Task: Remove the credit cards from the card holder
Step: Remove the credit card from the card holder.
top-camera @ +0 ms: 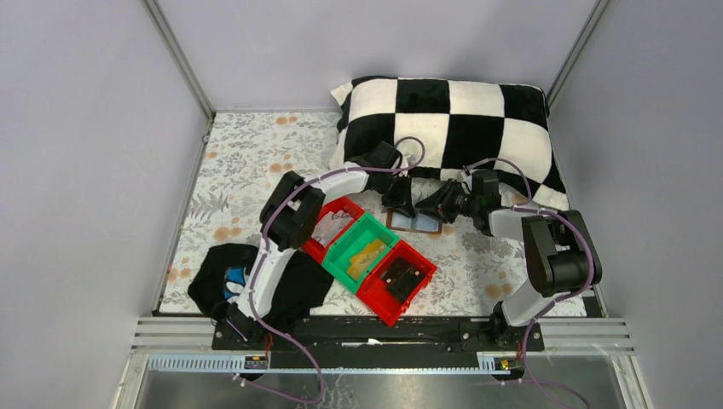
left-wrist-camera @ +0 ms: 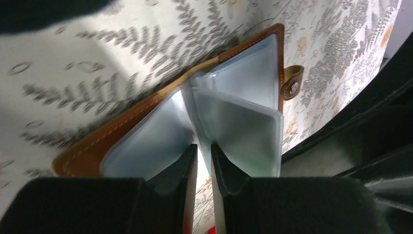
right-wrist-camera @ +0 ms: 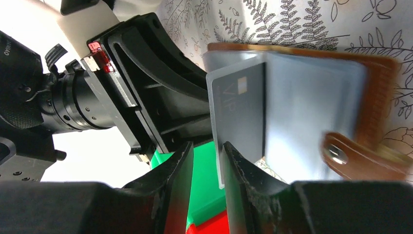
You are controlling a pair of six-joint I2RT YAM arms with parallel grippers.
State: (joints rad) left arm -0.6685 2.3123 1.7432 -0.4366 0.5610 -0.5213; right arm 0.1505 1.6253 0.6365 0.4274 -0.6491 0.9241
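Closest in the left wrist view, the left fingers [left-wrist-camera: 217, 161] stand nearly together, with only a thin slit between the tips, right at the fold of the clear leaves of the holder [left-wrist-camera: 97, 151]. I cannot tell whether they pinch a leaf. Across from them the right fingers [right-wrist-camera: 182, 158] are parted a little. The edge of a sleeve carrying a dark card [right-wrist-camera: 241, 112] marked VIP stands in that gap, against one finger, with green showing on its other side. From above I see the holder lying open on the desk [top-camera: 247, 170], brown side down, between the two arms — just in front of the checkered pillow [top-camera: 452, 111] and just beyond the row of bins [top-camera: 339, 241], red, green, red. Its snap tab [left-wrist-camera: 293, 83] sticks out past one edge.
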